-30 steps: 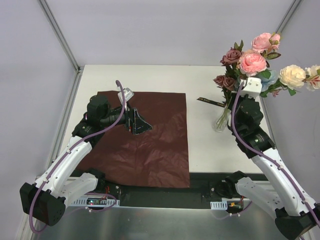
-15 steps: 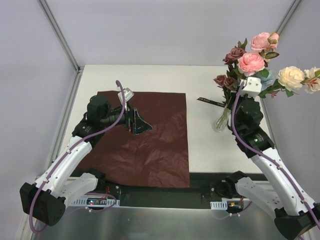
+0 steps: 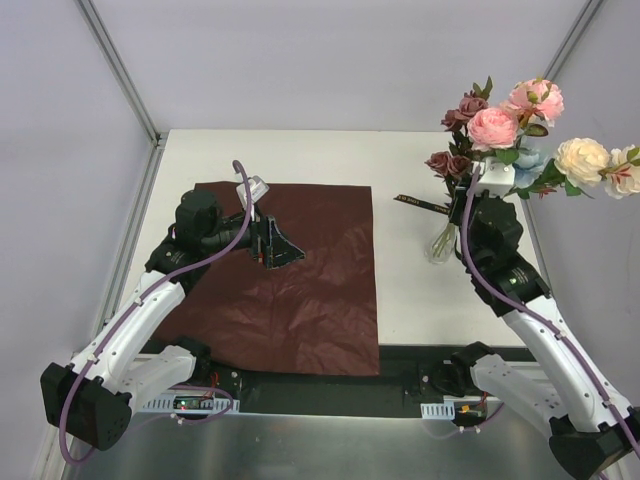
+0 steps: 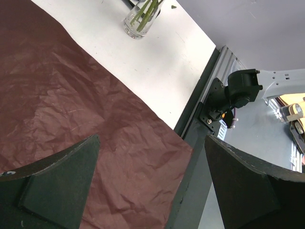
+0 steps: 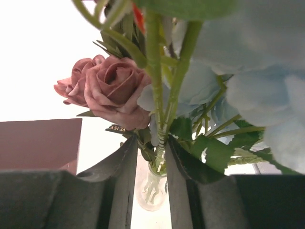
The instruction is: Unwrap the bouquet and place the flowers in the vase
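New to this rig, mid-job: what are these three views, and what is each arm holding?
Two white robot arms are bolted at the near edge of a white table. The overhead picture looks down from behind them; the other two come from wrist cameras. On it lie a flat sheet of dark red crinkled paper and a black ribbon with gold lettering. The small clear glass vase stands at right, holding the stems of the artificial pink, mauve and cream flowers. The left end effector is open and empty above the paper. The fingers of the right end effector flank the green stems above the vase; whether they grip is unclear.
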### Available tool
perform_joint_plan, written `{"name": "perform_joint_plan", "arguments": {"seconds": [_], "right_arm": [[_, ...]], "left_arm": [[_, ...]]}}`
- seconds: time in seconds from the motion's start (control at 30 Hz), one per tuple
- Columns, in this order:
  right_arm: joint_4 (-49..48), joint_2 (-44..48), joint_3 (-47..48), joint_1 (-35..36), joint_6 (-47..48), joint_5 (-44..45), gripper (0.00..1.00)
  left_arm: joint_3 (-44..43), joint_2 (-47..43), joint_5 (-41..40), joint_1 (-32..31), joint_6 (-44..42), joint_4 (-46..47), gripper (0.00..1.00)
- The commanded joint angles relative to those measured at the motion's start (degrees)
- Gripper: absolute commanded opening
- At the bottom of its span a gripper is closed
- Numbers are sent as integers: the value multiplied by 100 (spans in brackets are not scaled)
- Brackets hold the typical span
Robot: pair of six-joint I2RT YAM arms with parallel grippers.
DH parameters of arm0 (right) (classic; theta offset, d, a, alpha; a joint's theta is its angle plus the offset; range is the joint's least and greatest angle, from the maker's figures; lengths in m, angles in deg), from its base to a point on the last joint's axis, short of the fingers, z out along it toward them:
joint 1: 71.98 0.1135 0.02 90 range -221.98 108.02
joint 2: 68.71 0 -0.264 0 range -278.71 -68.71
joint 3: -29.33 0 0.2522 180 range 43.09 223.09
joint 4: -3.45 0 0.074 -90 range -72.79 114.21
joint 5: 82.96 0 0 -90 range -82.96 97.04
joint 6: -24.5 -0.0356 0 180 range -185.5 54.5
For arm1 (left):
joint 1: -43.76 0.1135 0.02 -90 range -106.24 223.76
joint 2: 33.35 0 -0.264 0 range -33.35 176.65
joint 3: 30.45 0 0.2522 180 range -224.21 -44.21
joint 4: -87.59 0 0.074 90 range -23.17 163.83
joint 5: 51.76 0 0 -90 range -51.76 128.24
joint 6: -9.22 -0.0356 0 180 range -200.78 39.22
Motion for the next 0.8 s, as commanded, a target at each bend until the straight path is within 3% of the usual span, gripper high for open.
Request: {"name": "perform_joint_plan", "arguments": {"seconds": [0.0,0.2,0.4,0.77], "right_arm": [[843,59,82,-15,-175,-202,36],[1598,314,336,-15,-429,-343,56],[2450,402,644,-15,-623,-554,84],[3084,-169,1320,-15,-474,-756,94]], "left_arm": [[-15,-1,29,-70,-11,82,91],[-15,8,11,-70,-20,91,91],[-50,43,2,-70,-28,82,91],[-41,87,-51,-70,-29,82,91]]}}
